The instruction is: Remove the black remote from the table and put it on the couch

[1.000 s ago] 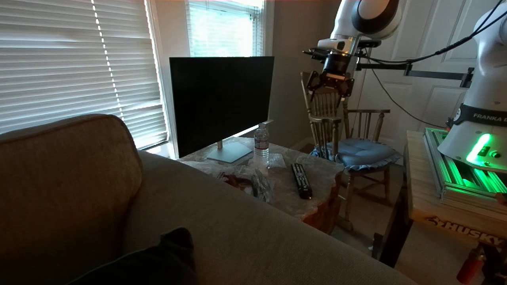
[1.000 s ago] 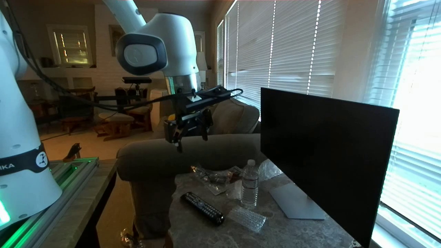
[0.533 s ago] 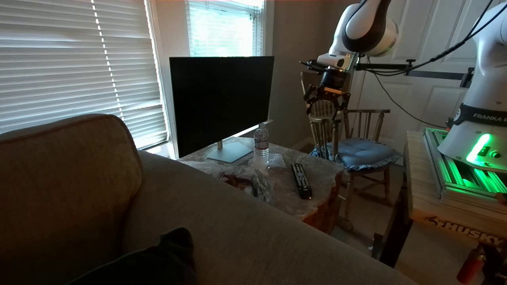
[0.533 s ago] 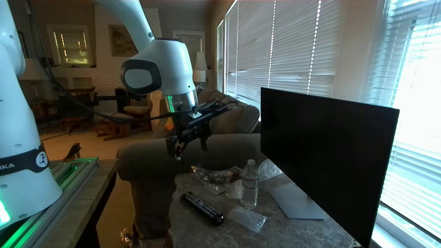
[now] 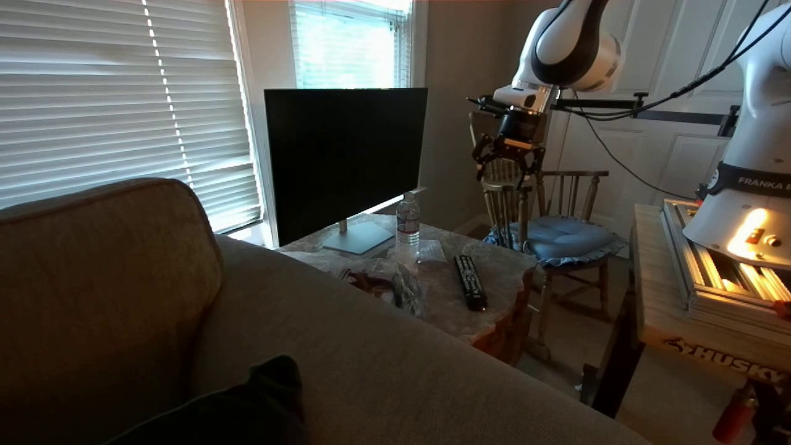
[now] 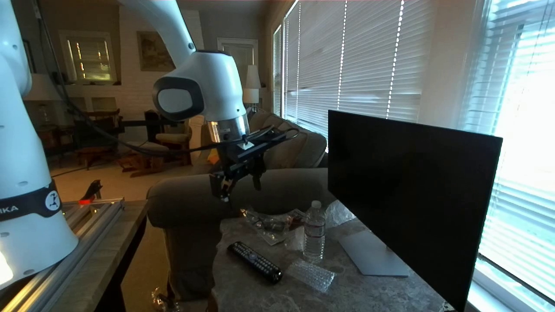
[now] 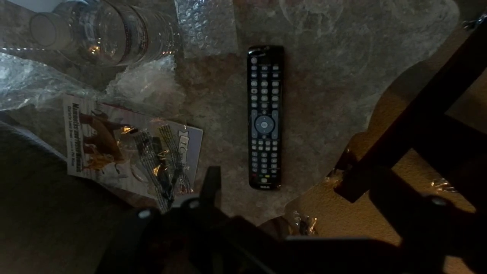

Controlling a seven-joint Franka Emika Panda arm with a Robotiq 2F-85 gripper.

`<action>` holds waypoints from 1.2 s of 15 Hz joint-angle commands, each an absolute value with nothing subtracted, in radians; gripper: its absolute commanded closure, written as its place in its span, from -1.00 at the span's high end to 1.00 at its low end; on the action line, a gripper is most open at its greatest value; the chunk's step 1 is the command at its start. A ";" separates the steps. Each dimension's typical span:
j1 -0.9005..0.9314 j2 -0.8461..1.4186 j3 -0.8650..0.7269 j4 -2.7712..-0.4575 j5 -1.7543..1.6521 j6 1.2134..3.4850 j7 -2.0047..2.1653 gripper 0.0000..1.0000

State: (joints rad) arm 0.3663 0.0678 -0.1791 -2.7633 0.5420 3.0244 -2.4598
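- On the worktop (image 6: 368,294), the remote (image 7: 265,121) lies flat, buttons up, with nothing gripping it.
- State of the fingers (image 7: 211,186): spread, holding no object; they hang above the worktop, apart from the remote.
- Change: during the past second the fingers have come down toward the worktop; over its latter half they have hardly moved. The base light (image 5: 748,232) has turned from green to amber-white. The remote has not shifted.
- Meaning (judgement): the approach is in hand; neither the grasp nor the transfer to the couch (image 6: 186,195) has begun. The reason for the light change cannot be told.
- Edges: the brand-marked end of the remote lies near the worktop's edge; a push that way could tip it off.
- Room: bare worktop shows along both long sides of the remote, which should let the fingers descend across its width.
- Obstacles: bubble wrap (image 7: 207,28) lies just beside the opposite end; the bottle (image 7: 125,34) and the booklet (image 7: 102,140) are off to one side, the screen (image 6: 412,203) farther away.
- Transfer: the couch rises above the worktop, so lift the remote well up before carrying it across.
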 commanded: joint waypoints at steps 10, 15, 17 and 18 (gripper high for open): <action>0.324 0.387 -0.024 -2.553 0.672 3.178 -2.461 1.00; 0.297 0.529 -0.011 -2.486 0.645 3.219 -2.469 1.00; 0.278 0.578 0.001 -2.458 0.640 3.218 -2.473 1.00; 0.261 0.596 0.016 -2.445 0.637 3.217 -2.480 1.00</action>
